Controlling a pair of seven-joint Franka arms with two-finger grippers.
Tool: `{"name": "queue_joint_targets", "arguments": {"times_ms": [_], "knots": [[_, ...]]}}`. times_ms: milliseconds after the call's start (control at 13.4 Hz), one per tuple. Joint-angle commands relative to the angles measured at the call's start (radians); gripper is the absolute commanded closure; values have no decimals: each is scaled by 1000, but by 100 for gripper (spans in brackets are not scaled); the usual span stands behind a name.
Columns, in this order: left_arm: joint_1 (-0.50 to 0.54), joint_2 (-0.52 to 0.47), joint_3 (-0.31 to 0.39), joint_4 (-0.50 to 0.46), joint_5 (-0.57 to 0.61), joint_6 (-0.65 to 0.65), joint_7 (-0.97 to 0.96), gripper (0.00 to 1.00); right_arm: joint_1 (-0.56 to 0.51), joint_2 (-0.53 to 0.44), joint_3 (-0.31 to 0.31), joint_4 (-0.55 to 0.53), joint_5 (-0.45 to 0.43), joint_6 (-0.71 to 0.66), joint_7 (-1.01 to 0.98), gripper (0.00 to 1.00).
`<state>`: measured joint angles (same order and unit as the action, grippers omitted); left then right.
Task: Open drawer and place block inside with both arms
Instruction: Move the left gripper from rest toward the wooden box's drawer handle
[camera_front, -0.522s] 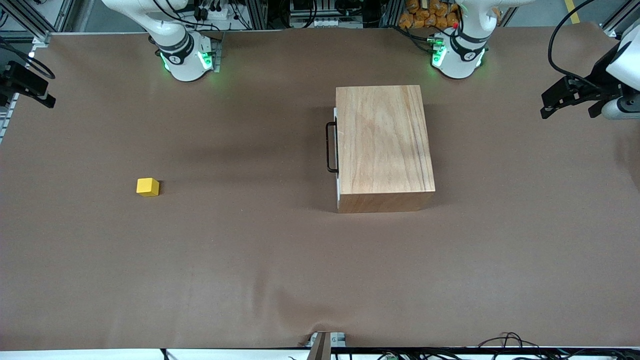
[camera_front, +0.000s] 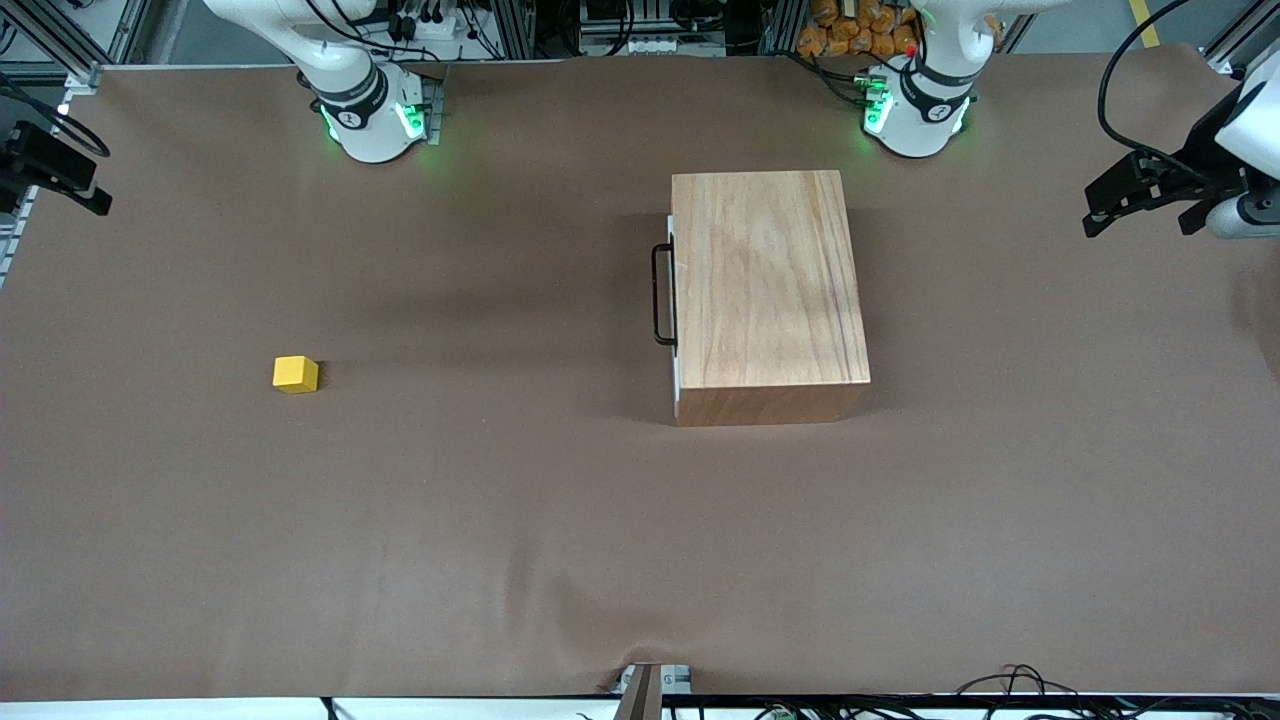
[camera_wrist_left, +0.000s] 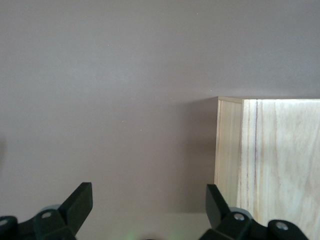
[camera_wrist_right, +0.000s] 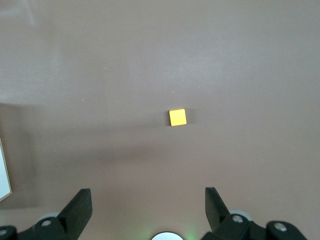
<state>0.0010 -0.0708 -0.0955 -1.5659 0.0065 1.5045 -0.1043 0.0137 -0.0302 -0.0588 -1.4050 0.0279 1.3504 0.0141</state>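
1. the box was found standing on the table toward the left arm's end, close in front of the left arm's base. the drawer was found fully shut, its white front panel flush with the box and turned toward the right arm's end.
2. the handle, a thin black u-shaped bar, was seen standing clear of the panel, with a gap into which a finger could be passed.
3. the block was found on the bare table toward the right arm's end, well apart from the box and nearer to the front camera than the handle. nothing was seen touching it.
4. the left gripper was held up over the table edge at the left arm's end, well apart from the box. its fingers were seen spread wide with nothing between them.
5. the right gripper was held high over the table, with the block in sight below it. its fingers were likewise spread and empty.
6. the block was judged light, rigid and flat-sided; a grasp across two facing sides was advised, squarely, as a smooth painted face may slip.
7. the handle was judged stiff; a grasp at mid-bar and a straight pull were advised. the box was judged heavy enough to stay put, though this could not be confirmed.
8. no step of the task was judged done.
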Motion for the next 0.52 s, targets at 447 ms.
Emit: {"name": "queue_joint_targets", "arguments": {"times_ms": [447], "knots": [[-6,34,-18,43,-8,-44,-3,0,-41,-2,4,3,50,-14,-19,0]]}}
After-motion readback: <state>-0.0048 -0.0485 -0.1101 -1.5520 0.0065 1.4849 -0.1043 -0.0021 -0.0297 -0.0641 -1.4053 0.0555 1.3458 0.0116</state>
